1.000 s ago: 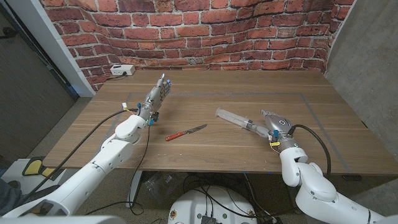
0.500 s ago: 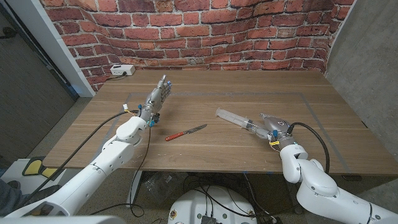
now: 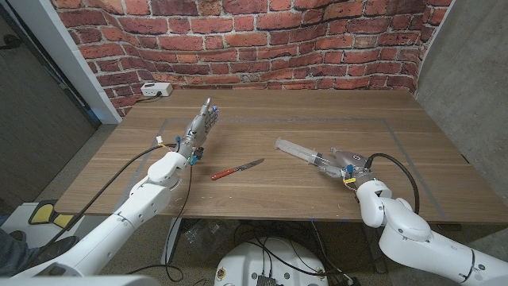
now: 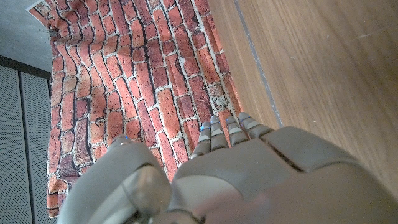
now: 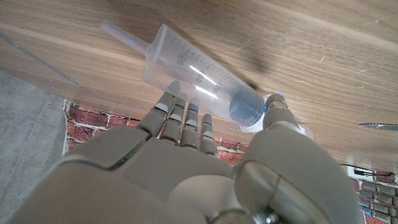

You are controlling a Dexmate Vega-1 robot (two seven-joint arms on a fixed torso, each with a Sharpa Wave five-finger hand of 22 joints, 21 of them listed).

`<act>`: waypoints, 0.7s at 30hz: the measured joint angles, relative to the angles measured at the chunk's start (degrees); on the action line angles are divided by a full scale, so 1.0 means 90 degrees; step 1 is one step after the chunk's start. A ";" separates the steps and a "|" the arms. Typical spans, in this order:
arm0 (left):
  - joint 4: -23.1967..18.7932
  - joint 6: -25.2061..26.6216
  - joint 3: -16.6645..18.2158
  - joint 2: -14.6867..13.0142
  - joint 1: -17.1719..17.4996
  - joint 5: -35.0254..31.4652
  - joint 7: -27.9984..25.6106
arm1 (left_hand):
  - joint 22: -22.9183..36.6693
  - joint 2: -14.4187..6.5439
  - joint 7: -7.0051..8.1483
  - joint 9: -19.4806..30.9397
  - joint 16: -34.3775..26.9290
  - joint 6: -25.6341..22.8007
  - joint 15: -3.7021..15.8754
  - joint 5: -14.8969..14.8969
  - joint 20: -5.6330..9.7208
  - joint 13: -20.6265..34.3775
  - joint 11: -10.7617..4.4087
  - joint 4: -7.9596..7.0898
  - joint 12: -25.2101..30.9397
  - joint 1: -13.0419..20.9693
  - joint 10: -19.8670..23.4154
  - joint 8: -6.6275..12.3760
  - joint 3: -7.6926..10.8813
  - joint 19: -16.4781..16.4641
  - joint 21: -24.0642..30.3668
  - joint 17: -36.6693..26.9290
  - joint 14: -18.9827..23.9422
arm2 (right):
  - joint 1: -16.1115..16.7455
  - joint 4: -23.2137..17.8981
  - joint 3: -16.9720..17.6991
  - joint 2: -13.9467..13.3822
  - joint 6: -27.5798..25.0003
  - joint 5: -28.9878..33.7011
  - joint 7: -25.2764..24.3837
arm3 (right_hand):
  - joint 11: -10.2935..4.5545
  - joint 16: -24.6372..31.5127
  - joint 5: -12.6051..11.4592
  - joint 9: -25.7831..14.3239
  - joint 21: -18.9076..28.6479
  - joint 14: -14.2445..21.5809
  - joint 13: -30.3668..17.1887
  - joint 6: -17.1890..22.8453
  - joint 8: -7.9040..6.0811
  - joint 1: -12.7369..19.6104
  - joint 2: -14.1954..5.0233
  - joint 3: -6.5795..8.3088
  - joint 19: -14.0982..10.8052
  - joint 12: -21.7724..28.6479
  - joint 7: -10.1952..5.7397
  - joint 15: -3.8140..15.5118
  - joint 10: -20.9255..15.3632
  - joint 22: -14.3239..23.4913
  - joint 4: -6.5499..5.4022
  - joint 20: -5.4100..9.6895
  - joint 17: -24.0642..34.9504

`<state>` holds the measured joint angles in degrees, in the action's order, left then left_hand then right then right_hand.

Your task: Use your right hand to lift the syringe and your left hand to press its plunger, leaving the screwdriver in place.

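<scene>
A clear syringe lies on the wooden table right of centre, plunger end pointing back left. My right hand is at its near end. In the right wrist view the fingers reach up against the syringe barrel and the thumb sits beside the dark plunger seal, not closed round it. The syringe stays on the table. A red-handled knife lies at the middle, apart from both hands. My left hand hovers over the table's left side, fingers straight and together, holding nothing; its palm faces the wrist camera.
A white power box with a cable sits at the table's back left corner. The brick wall stands behind the table. Thin tape lines mark a rectangle on the wood.
My right hand has lowered slightly, closer onto the syringe's near end. The left hand, syringe and knife have hardly moved.
</scene>
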<state>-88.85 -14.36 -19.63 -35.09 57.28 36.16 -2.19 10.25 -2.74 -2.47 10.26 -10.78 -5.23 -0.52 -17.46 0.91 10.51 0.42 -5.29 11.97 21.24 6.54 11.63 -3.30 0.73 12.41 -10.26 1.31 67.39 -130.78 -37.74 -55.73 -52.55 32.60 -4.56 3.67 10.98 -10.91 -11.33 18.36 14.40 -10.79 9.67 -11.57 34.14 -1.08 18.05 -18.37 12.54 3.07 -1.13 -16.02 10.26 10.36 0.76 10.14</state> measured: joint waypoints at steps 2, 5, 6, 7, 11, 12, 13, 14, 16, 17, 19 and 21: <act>-0.0004 0.0000 0.0002 -0.0001 0.0006 0.0003 -0.0003 | 0.0000 0.0000 0.0000 0.0000 0.0000 0.0000 0.0000 0.0000 0.0000 0.0000 0.0000 0.0000 0.0000 0.0000 0.0000 0.0000 0.0000 0.0000 0.0000 0.0000 0.0000 | -0.0068 0.0021 -0.0046 -0.0015 -0.0011 -0.0031 0.0017 | -0.0028 0.0033 -0.0013 0.0000 0.0033 0.0122 0.0000 0.0113 -0.0038 0.0169 -0.0006 0.0076 -0.0143 0.0049 0.0001 0.0055 -0.0076 0.0000 0.0002 0.0052 0.0000; -0.0006 0.0000 0.0008 -0.0002 0.0023 0.0014 -0.0011 | 0.0000 0.0000 -0.0002 0.0000 0.0000 -0.0002 0.0000 0.0000 0.0000 0.0000 0.0000 0.0000 0.0000 0.0000 0.0000 0.0000 0.0000 0.0000 0.0000 0.0000 0.0000 | -0.0139 0.0049 -0.0090 -0.0029 -0.0031 -0.0100 0.0048 | -0.0036 0.0033 -0.0038 0.0000 0.0079 0.0274 0.0000 0.0214 -0.0063 0.0366 -0.0005 0.0141 -0.0320 0.0085 0.0035 0.0115 -0.0180 0.0000 -0.0004 0.0110 0.0000; -0.0006 0.0000 0.0010 -0.0002 0.0026 0.0021 -0.0013 | 0.0000 0.0000 -0.0024 0.0000 0.0000 -0.0024 0.0000 0.0000 0.0000 0.0000 0.0000 0.0000 0.0000 0.0000 0.0000 0.0000 0.0000 0.0000 0.0000 0.0000 0.0000 | -0.0182 0.0067 -0.0114 -0.0036 -0.0044 -0.0137 0.0062 | -0.0052 0.0033 -0.0038 0.0000 0.0086 0.0317 0.0000 0.0229 -0.0064 0.0405 0.0002 0.0157 -0.0369 0.0099 0.0024 0.0138 -0.0212 0.0000 -0.0019 0.0144 0.0000; -0.0006 0.0000 0.0011 -0.0002 0.0028 0.0027 -0.0014 | 0.0000 0.0000 -0.0034 0.0000 0.0000 -0.0034 0.0000 0.0000 -0.0003 0.0000 0.0000 0.0000 0.0000 0.0000 0.0000 0.0000 0.0000 0.0003 0.0000 0.0000 0.0000 | -0.0219 0.0081 -0.0137 -0.0042 -0.0055 -0.0156 0.0067 | -0.0055 0.0033 -0.0038 0.0000 0.0086 0.0371 0.0000 0.0289 -0.0087 0.0478 -0.0011 0.0176 -0.0426 0.0099 0.0029 0.0164 -0.0254 0.0000 -0.0001 0.0154 0.0000; 0.0002 0.0013 0.0012 -0.0001 0.0032 0.0041 -0.0014 | 0.0000 0.0000 -0.0034 0.0000 0.0000 -0.0034 0.0000 0.0000 -0.0012 0.0000 0.0000 0.0019 0.0000 0.0000 0.0000 0.0000 -0.0018 0.0013 0.0000 0.0000 0.0000 | -0.0309 0.0125 -0.0206 -0.0051 -0.0069 -0.0220 0.0082 | -0.0117 0.0080 -0.0038 0.0000 0.0154 0.0589 0.0000 0.0449 -0.0107 0.0750 -0.0024 0.0290 -0.0677 0.0148 0.0004 0.0251 -0.0461 0.0000 -0.0001 0.0198 0.0000; 0.0016 0.0017 0.0012 0.0002 0.0033 0.0045 -0.0014 | 0.0000 0.0000 -0.0034 0.0000 0.0000 -0.0034 0.0000 0.0000 -0.0012 0.0000 0.0000 0.0029 0.0000 0.0000 0.0000 0.0000 -0.0029 0.0013 0.0000 0.0000 0.0000 | -0.0362 0.0145 -0.0245 -0.0051 -0.0095 -0.0225 0.0082 | -0.0129 0.0081 -0.0043 0.0000 0.0160 0.0651 0.0000 0.0485 -0.0107 0.0835 -0.0025 0.0328 -0.0729 0.0166 0.0012 0.0285 -0.0517 0.0000 0.0006 0.0209 0.0000; 0.0026 0.0020 0.0013 0.0007 0.0033 0.0050 -0.0014 | 0.0000 0.0000 -0.0035 0.0000 0.0000 -0.0034 0.0000 0.0000 -0.0012 0.0000 0.0000 0.0027 0.0000 0.0000 0.0000 0.0000 -0.0027 0.0013 0.0000 0.0000 0.0000 | -0.0398 0.0166 -0.0293 -0.0051 -0.0125 -0.0220 0.0082 | -0.0159 0.0081 -0.0062 0.0001 0.0160 0.0702 0.0000 0.0511 -0.0133 0.0921 -0.0018 0.0364 -0.0777 0.0185 -0.0009 0.0306 -0.0547 0.0000 0.0012 0.0212 0.0000; 0.0029 0.0020 0.0013 0.0008 0.0033 0.0050 -0.0014 | 0.0000 0.0000 -0.0034 0.0000 0.0000 -0.0034 0.0000 0.0000 -0.0012 0.0000 0.0000 0.0027 0.0000 0.0000 0.0000 0.0000 -0.0027 0.0013 0.0000 0.0000 0.0000 | -0.0398 0.0166 -0.0293 -0.0051 -0.0140 -0.0212 0.0082 | -0.0197 0.0081 -0.0062 0.0001 0.0160 0.0740 0.0000 0.0545 -0.0156 0.1006 -0.0002 0.0380 -0.0823 0.0185 -0.0024 0.0333 -0.0586 0.0000 0.0028 0.0210 0.0000; 0.0047 0.0022 0.0019 0.0026 0.0034 0.0063 -0.0015 | 0.0000 0.0000 -0.0034 0.0000 0.0000 -0.0034 0.0000 0.0000 -0.0012 0.0000 0.0000 0.0027 0.0000 0.0000 0.0000 0.0000 -0.0027 0.0013 0.0000 0.0000 0.0000 | -0.0517 0.0218 -0.0440 -0.0033 -0.0212 -0.0138 0.0089 | -0.0220 0.0081 -0.0086 0.0001 0.0161 0.0783 0.0000 0.0590 -0.0157 0.1176 0.0033 0.0432 -0.0845 0.0209 -0.0069 0.0352 -0.0676 0.0001 0.0044 0.0188 0.0000; 0.0054 0.0022 0.0021 0.0030 0.0036 0.0063 -0.0015 | 0.0000 0.0000 -0.0034 0.0000 0.0000 -0.0034 0.0000 0.0000 -0.0012 0.0000 0.0000 0.0027 0.0000 0.0000 0.0000 0.0000 -0.0027 0.0013 0.0000 0.0000 0.0000 | -0.0517 0.0218 -0.0440 -0.0033 -0.0238 -0.0110 0.0099 | -0.0243 0.0081 -0.0086 0.0001 0.0160 0.0821 0.0000 0.0611 -0.0157 0.1261 0.0044 0.0447 -0.0869 0.0209 -0.0090 0.0364 -0.0699 0.0000 0.0041 0.0212 0.0001; 0.0069 0.0022 0.0026 0.0035 0.0040 0.0072 -0.0015 | 0.0000 0.0000 -0.0034 0.0000 0.0000 -0.0034 0.0001 0.0000 -0.0012 0.0000 0.0000 0.0027 0.0000 0.0000 0.0000 0.0000 -0.0027 0.0013 0.0000 0.0000 0.0000 | -0.0583 0.0246 -0.0519 -0.0022 -0.0293 -0.0055 0.0129 | -0.0276 0.0081 -0.0086 0.0001 0.0160 0.0869 0.0000 0.0697 -0.0157 0.1434 0.0075 0.0509 -0.0934 0.0209 -0.0100 0.0412 -0.0762 -0.0001 0.0053 0.0218 0.0000; 0.0080 0.0022 0.0036 0.0039 0.0044 0.0072 -0.0015 | 0.0000 0.0000 -0.0034 0.0000 0.0000 -0.0034 0.0000 0.0000 -0.0011 0.0000 0.0000 0.0027 0.0000 0.0001 0.0000 0.0000 -0.0027 0.0012 0.0000 0.0000 0.0000 | -0.0583 0.0246 -0.0519 -0.0022 -0.0339 -0.0002 0.0159 | -0.0305 0.0081 -0.0120 0.0001 0.0183 0.1035 0.0000 0.0826 -0.0215 0.1629 0.0117 0.0554 -0.1089 0.0249 -0.0142 0.0407 -0.0912 -0.0001 0.0025 0.0198 0.0001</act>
<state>-88.13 -14.16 -19.31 -34.75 57.67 36.81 -2.32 10.25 -2.74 -2.78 10.26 -10.78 -5.54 -0.52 -17.46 0.81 10.51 0.42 -5.05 11.98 21.25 6.54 11.63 -3.54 0.84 12.41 -10.26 1.31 62.15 -128.57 -42.41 -55.93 -55.60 32.58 -3.13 0.92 11.71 -11.99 -11.32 20.00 23.72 -10.78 17.11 -13.51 48.80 -0.02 23.03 -28.17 14.78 1.79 2.54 -24.23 10.25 10.58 2.54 10.15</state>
